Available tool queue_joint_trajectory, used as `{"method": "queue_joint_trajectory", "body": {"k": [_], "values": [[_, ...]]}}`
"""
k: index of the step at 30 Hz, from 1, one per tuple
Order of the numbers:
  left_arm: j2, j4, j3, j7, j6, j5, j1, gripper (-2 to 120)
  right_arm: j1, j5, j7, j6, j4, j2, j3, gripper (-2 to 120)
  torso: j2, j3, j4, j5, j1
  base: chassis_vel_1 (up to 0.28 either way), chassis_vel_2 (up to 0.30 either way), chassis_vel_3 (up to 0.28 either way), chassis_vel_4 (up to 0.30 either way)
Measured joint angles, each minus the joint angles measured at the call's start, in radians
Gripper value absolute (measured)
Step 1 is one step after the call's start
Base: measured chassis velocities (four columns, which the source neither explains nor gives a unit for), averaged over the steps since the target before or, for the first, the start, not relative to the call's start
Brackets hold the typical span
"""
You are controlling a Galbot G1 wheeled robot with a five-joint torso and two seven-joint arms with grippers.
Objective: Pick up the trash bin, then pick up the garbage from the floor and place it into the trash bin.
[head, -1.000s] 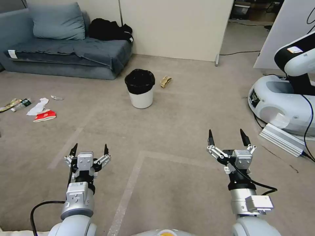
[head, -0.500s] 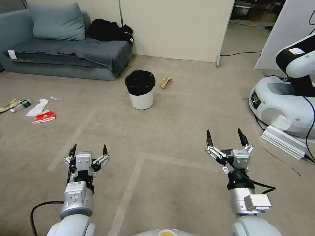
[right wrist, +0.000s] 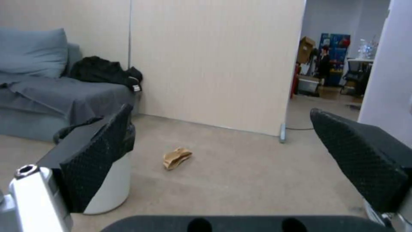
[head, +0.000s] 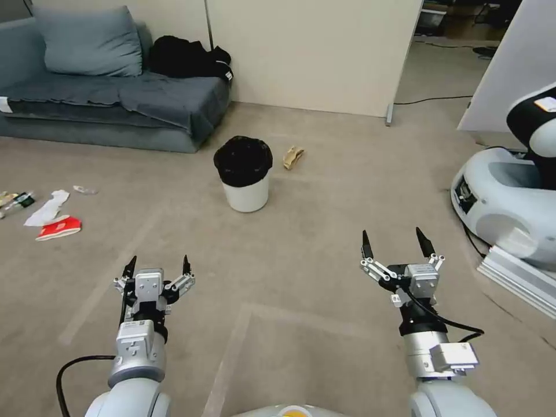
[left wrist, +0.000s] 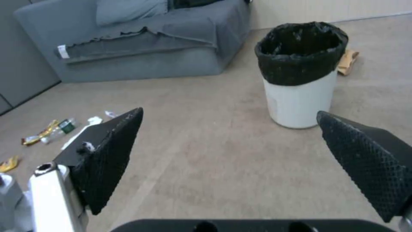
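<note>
Carpeted floor (head: 324,191) all around, grey sofa (head: 110,98) at the back left. So the trash bin (head: 244,174) stands upright on the carpet, ahead of the robot and a bit left of center, well apart from both hands. Left hand (head: 156,266) and right hand (head: 394,243) are both held low out front, fingers spread wide, holding nothing. I'd say the left hand is the nearer one, with the bin ahead and slightly to its right. Left wrist view sees the black liner at an angle from a distance; right wrist view catches the tan crumpled paper (right wrist: 176,158) just beside the bin. Other garbage (head: 52,217) sits far off left.
</note>
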Motion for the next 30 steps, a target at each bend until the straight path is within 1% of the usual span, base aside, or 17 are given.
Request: {"method": "queue_joint_trajectory", "body": {"k": [2,4,6,30], "values": [[0.000,0.001,0.000,-0.004,0.003,-0.001,0.000,99,0.000,0.001,0.000,-0.001,0.000,0.000,0.001,100,0.000,0.000,0.0001,0.0007,0.000,-0.192,0.211,0.203,-0.217],[0.000,0.001,0.001,-0.004,0.004,-0.001,-0.001,99,0.000,0.001,0.000,-0.001,0.000,0.000,0.001,100,0.000,0.000,0.0000,0.0002,0.000,-0.186,0.206,0.204,-0.227],[0.000,0.002,0.004,-0.005,0.005,-0.002,-0.002,99,0.000,0.004,-0.001,-0.001,0.000,-0.002,0.002,100,0.000,0.000,0.0000,0.0007,0.000,-0.211,0.209,0.218,-0.214],[-0.006,0.001,0.015,-0.004,0.011,0.002,0.005,99,0.000,-0.002,-0.010,0.002,0.000,-0.005,0.006,100,0.000,0.000,0.0000,0.0006,0.000,-0.204,0.199,0.198,-0.202]]}}
